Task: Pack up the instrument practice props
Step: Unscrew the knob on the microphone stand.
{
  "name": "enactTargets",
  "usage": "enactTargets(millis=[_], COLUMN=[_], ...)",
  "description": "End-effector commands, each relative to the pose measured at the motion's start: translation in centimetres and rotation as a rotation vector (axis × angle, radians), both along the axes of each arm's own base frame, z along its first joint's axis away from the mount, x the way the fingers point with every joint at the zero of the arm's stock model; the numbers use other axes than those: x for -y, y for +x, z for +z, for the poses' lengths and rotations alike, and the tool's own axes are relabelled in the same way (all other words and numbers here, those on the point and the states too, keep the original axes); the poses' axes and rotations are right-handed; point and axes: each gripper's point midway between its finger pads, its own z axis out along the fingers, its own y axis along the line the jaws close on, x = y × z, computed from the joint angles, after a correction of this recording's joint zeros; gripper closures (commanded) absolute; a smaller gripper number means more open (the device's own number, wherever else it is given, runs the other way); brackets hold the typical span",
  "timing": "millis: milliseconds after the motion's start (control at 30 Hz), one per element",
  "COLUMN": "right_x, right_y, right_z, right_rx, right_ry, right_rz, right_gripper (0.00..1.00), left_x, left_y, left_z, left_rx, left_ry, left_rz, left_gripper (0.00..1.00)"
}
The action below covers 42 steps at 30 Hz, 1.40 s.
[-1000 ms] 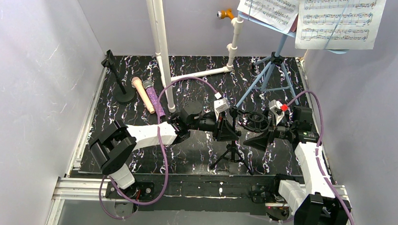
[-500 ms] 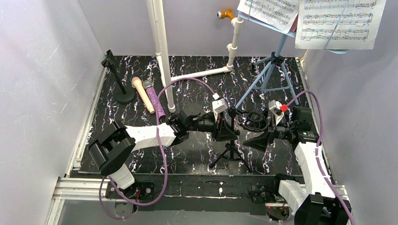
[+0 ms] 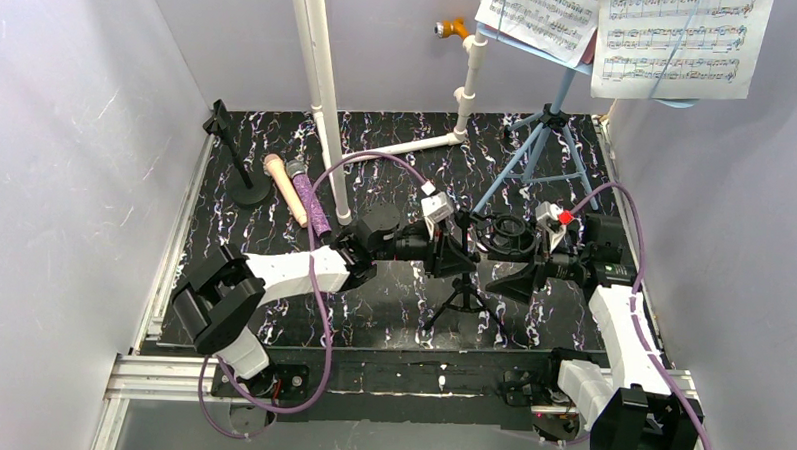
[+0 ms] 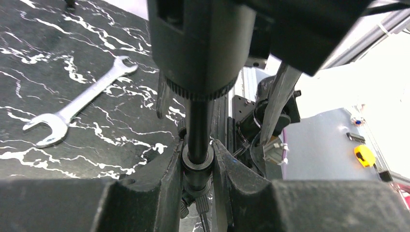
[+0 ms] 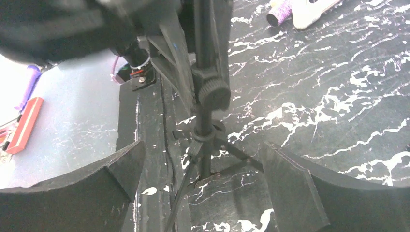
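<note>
The black mic tripod (image 3: 462, 295) stands at the middle front, between both arms. My left gripper (image 3: 451, 255) is shut on its pole, and the left wrist view shows the pole's collar (image 4: 198, 162) pinched between the jaws. My right gripper (image 3: 518, 276) is open just right of the tripod; in the right wrist view the tripod (image 5: 205, 96) stands beyond the wide-open fingers (image 5: 300, 188). The peach microphone (image 3: 288, 189) and purple glitter microphone (image 3: 313, 206) lie side by side at the back left, beside the round-base holder (image 3: 244, 186). The light-blue music rack (image 3: 543, 140) holds sheet-music pages (image 3: 676, 40) at the back right.
White plastic pipes (image 3: 324, 92) rise behind the centre, with one running along the mat to a second upright. A silver wrench (image 4: 80, 101) lies on the black marbled mat in the left wrist view. Grey walls close in the left, back and right sides.
My left gripper has shifted slightly toward the back with the tripod in its grip; the tripod's legs sit a little farther from the front edge. The right gripper has barely moved.
</note>
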Motion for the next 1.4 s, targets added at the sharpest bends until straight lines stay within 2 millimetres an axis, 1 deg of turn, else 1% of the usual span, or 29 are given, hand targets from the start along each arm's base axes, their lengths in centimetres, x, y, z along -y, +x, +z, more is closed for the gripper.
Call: enactTargets(millis=[0,267,400,467,567,633,733,867,967,1067,1167,1233,1267,1300,1333,1367], right_x=[0.0,-0.1,0.0,0.0,0.2,-0.3,-0.4,-0.6,-0.8,-0.8,-0.9,-1.1,-1.1,-1.2,-1.3,-1.4], right_y=[0.8,1.5,1.8,2.0,2.4,2.0,2.0,2.0,2.0,2.1,2.2,2.1,1.9,1.8,1.6,1.4], right_z=[-1.0,-2.6,-2.7,-2.9,-3.0,-3.1,-3.1,-3.4,-3.5,-3.5,-3.4,-3.0,-2.8,-2.5,-2.2,-2.0], right_rx=[0.047,0.051,0.059,0.062,0.069,0.074,0.080,0.075,0.075,0.069,0.070,0.074,0.075,0.078,0.079,0.084], right_ry=[-0.062,-0.142,-0.161,-0.172,-0.186,-0.189,-0.192,-0.197,-0.198,-0.196,-0.189,-0.178,-0.168,-0.158,-0.147,-0.142], right_rz=[-0.036,-0.073,-0.087,-0.097,-0.112,-0.090,-0.085,-0.078,-0.076,-0.078,-0.074,-0.064,-0.054,-0.043,-0.029,-0.018], right_gripper=[0.02,0.02,0.05,0.09,0.19,0.25,0.34,0.38,0.45,0.50,0.61,0.73,0.81,0.91,0.98,0.99], left_x=[-0.6,-1.0,-1.1,-1.3,-1.5,-1.5,-1.4,-1.1,-0.8,-0.7,-0.7,-0.7,-0.7,-0.6,-0.7,-0.6], left_y=[1.3,2.3,3.1,3.7,4.1,4.3,4.4,4.4,4.3,4.2,4.0,3.9,3.9,3.8,3.7,3.6], left_z=[8.3,9.7,9.7,9.6,9.5,9.4,9.4,9.7,9.8,10.1,10.4,10.4,10.4,10.1,10.0,9.8], left_rx=[0.149,0.182,0.169,0.158,0.141,0.131,0.118,0.107,0.097,0.089,0.082,0.076,0.072,0.066,0.059,0.052], left_ry=[-0.180,-0.187,-0.162,-0.152,-0.148,-0.146,-0.147,-0.153,-0.157,-0.165,-0.172,-0.173,-0.172,-0.169,-0.166,-0.164], left_rz=[0.088,0.151,0.197,0.237,0.268,0.283,0.292,0.293,0.290,0.287,0.282,0.277,0.276,0.273,0.272,0.265], left_gripper=[1.00,1.00,1.00,1.00,1.00,1.00,1.00,1.00,1.00,1.00,1.00,1.00,1.00,1.00,1.00,1.00])
